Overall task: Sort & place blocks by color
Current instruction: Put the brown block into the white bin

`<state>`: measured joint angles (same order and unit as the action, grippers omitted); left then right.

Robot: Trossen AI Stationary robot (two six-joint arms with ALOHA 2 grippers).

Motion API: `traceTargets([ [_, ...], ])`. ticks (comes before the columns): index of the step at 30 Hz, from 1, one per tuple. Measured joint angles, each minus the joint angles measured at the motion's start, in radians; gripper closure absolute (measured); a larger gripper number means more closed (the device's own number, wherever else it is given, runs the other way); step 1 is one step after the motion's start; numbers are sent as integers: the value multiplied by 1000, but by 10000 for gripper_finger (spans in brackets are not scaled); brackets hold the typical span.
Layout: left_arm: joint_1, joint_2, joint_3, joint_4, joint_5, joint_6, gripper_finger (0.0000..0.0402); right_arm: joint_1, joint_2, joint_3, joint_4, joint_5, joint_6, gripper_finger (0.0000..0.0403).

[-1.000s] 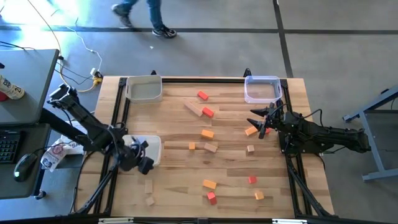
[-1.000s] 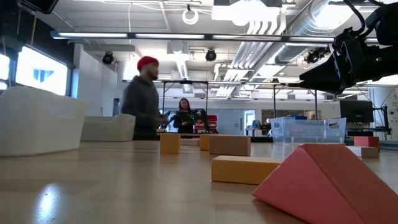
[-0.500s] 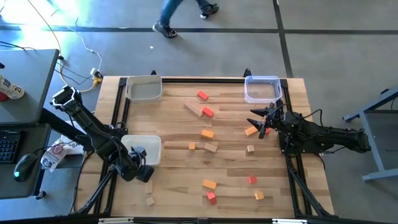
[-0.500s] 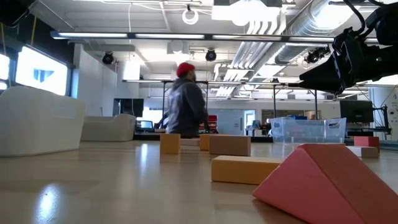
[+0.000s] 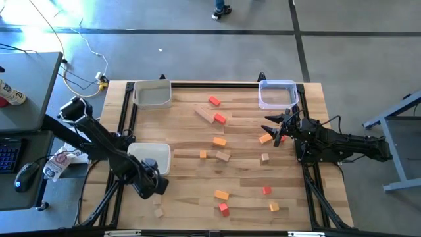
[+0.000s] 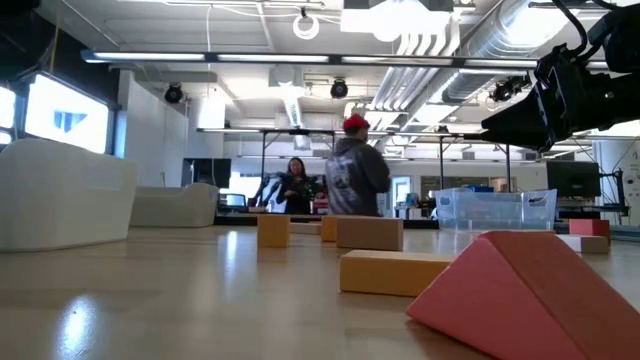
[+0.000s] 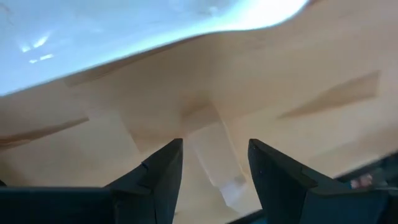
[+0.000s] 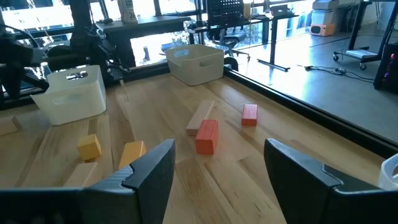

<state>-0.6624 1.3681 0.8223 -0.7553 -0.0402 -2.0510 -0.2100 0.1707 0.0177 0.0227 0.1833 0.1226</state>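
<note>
High view: we're early in the sort. The table [image 5: 197,181] still carries nearly all the blocks. The three pale bins, near-left [image 5: 152,155], far-left [image 5: 152,93] and far-right [image 5: 276,94], show nothing inside that we can make out. Loose on the wood: the plank [image 5: 205,115], red pieces [image 5: 214,101] [image 5: 220,119] [image 5: 224,209], orange ones [image 5: 219,141] [image 5: 222,195] [image 5: 265,138], plain cubes [image 5: 264,157] [image 5: 158,212].

The left gripper [image 5: 152,184] sits just past the near-left bin's front corner; wrist view shows its fingers [image 7: 163,171] spread, straddling a plain light block [image 7: 211,155], not yet closed. The right gripper [image 5: 276,128] waits beside the far-right bin, fingers [image 8: 149,171] spread, holding nothing.

Versus a second ago: the left arm has swung from over the near-left bin toward the table's front; the right arm and the blocks are unchanged. The person [image 6: 355,175] in the background has walked on.
</note>
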Motion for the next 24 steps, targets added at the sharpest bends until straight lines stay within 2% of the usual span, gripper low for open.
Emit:
traceTargets([
  [9,-11,62,0,85,0,-73,234,0,0,0,0,0,0,169],
  [18,-29,77,0,80,18,-173,234,0,0,0,0,0,0,169],
  [24,-39,84,0,81,-12,-227,234,0,0,0,0,0,0,169],
])
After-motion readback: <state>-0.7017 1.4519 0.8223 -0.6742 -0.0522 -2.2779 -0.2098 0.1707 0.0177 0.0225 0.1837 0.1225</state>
